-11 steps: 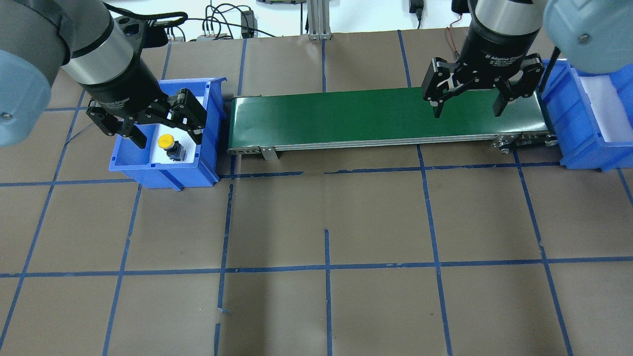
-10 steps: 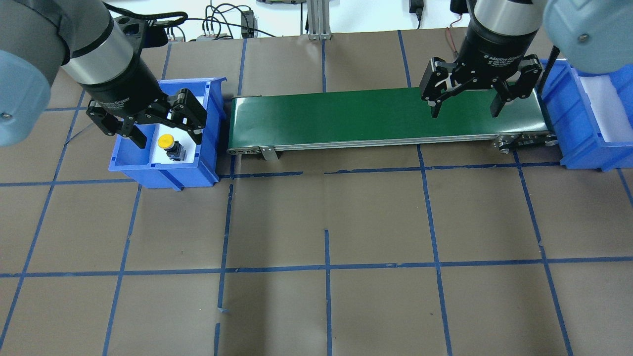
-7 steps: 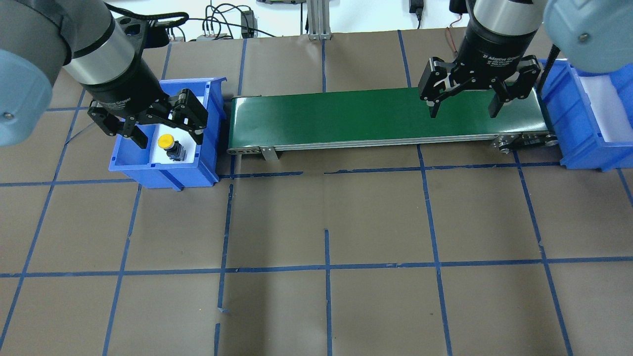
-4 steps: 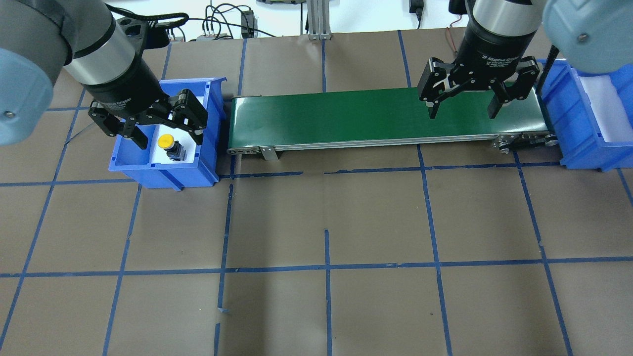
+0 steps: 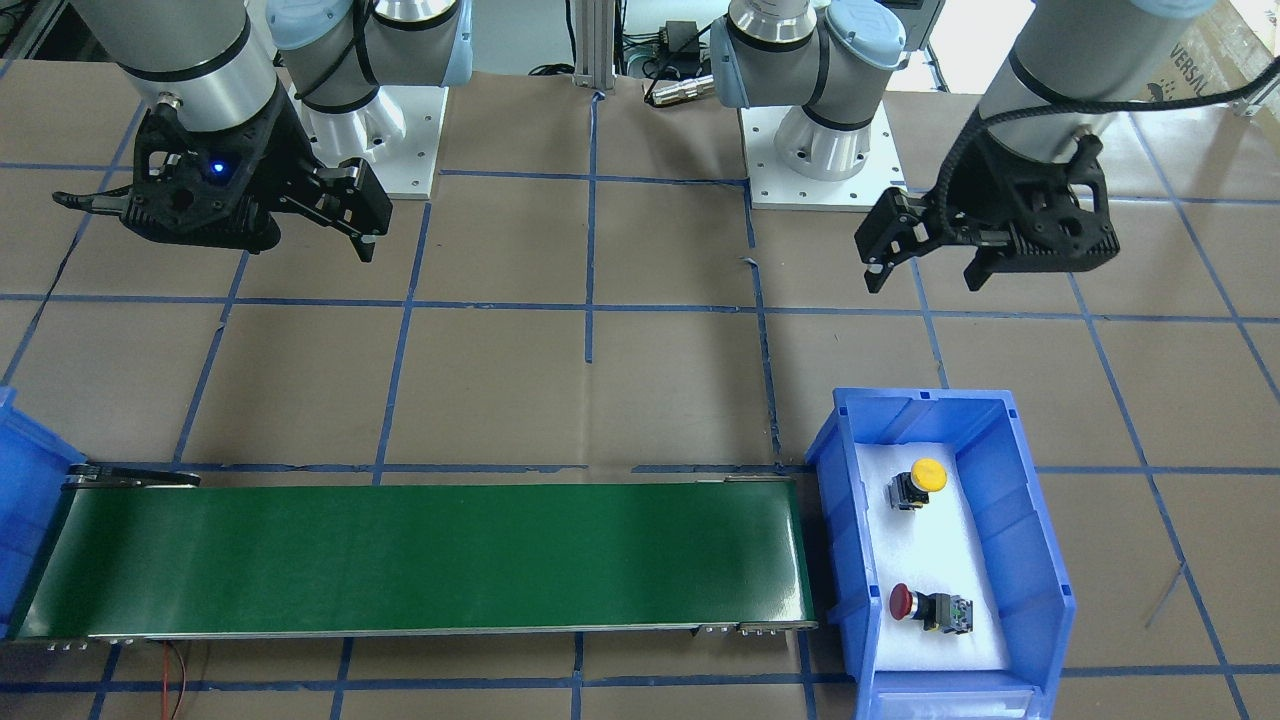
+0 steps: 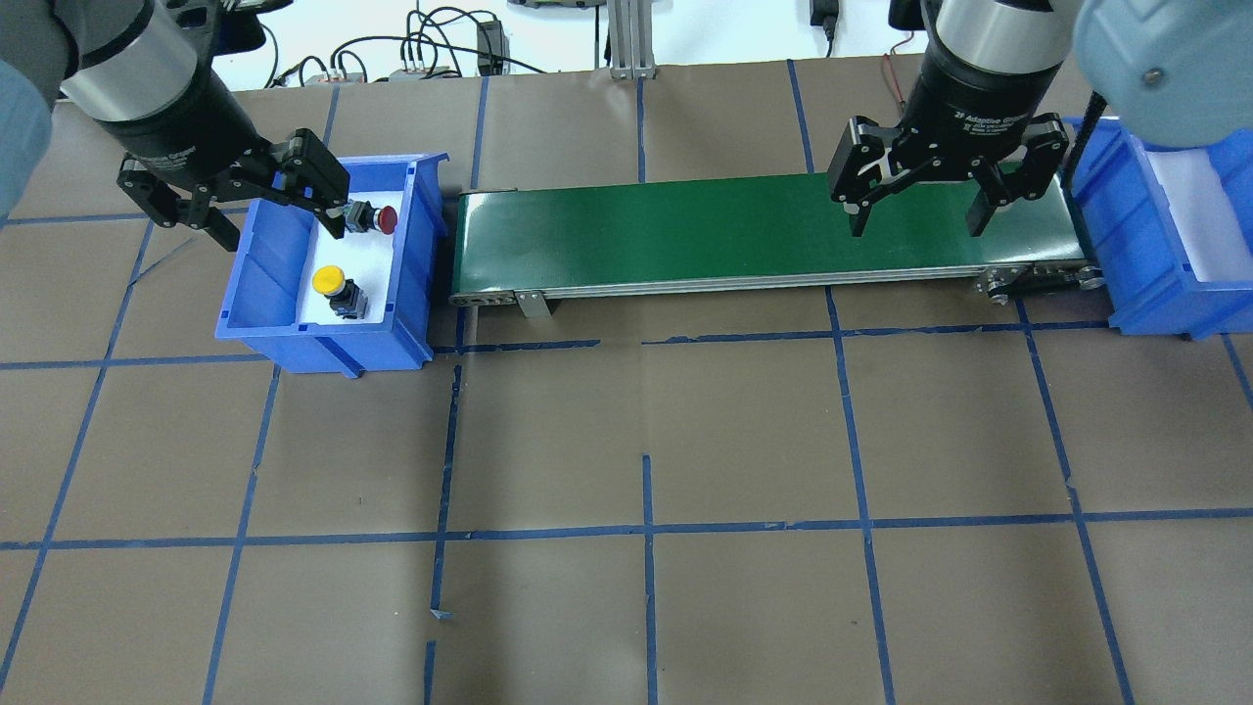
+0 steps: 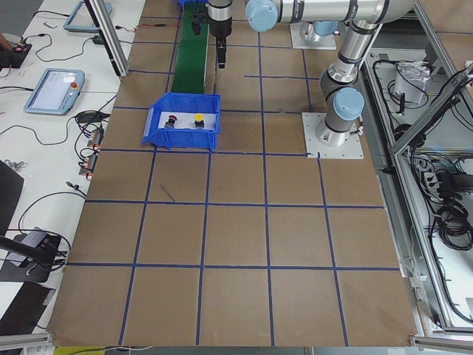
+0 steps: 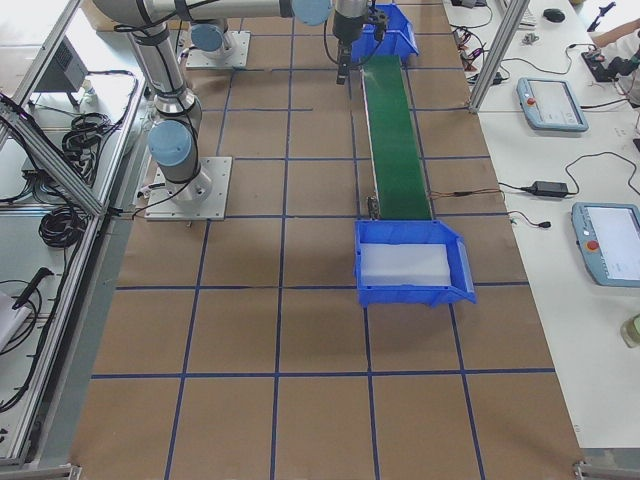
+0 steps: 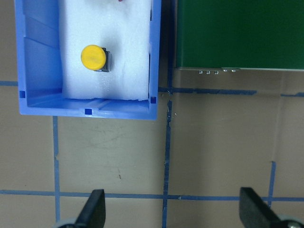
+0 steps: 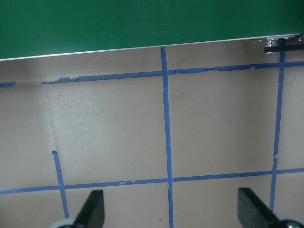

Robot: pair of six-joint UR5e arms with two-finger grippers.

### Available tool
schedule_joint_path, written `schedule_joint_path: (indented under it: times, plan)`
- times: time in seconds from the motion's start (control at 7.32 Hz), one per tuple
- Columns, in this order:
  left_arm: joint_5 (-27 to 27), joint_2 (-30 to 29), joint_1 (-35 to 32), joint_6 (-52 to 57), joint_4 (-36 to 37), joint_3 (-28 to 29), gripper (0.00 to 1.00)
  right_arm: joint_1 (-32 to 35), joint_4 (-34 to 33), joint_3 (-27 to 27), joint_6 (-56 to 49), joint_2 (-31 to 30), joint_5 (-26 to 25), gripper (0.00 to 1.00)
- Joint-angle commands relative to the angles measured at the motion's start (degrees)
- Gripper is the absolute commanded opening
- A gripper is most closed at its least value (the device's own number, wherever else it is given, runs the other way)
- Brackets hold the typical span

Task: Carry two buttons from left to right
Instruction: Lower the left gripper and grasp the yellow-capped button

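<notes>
Bin (image 5: 1012, 512): btns (image 5: 927, 475) apart from L fingers (image 5: 879, 262)

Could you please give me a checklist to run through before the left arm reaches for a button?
1. The left gripper is open and empty: ok.
2. The yellow-capped push-button and the red-capped push-button both lie in the blue plastic bin, apart from each other: ok.
3. The left gripper is lined up over a button: not ok. Its wrist view shows it over the brown paper, with the bin ahead of it.
4. The green conveyor belt has nothing on it: ok.
5. The belt is running: cannot tell.
6. The right gripper is open and empty: ok.
</notes>
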Motion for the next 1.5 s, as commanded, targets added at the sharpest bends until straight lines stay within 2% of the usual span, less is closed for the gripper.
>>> schedule_joint_path:
  times: [0.0,0.27,0.82,1.23,1.37]
  plan:
    - [0.5,-12.8,1.3,4.6,6.0,2.3,1.0,0.1,-0.2,-0.3,0.1,-0.1,-0.3,1.0]
    - [3.8,-16.6,1.6,5.3,11.9,0.0,1.0,0.3,-0.4,-0.4,0.2,-0.2,-0.4,1.0]
    - [3.9,-20.8,3.7,5.9,12.3,-1.0,1.0,0.4,-0.8,-0.7,-1.7,1.5,-4.1,1.0]
    - [4.0,-22.3,4.2,5.8,13.7,-0.4,0.98,0.4,-1.8,-2.4,-2.3,1.0,-4.1,1.0]
    - [4.0,-22.8,4.2,5.8,14.7,-0.5,0.9,0.4,-1.7,-3.5,-2.3,1.2,-4.2,1.0]
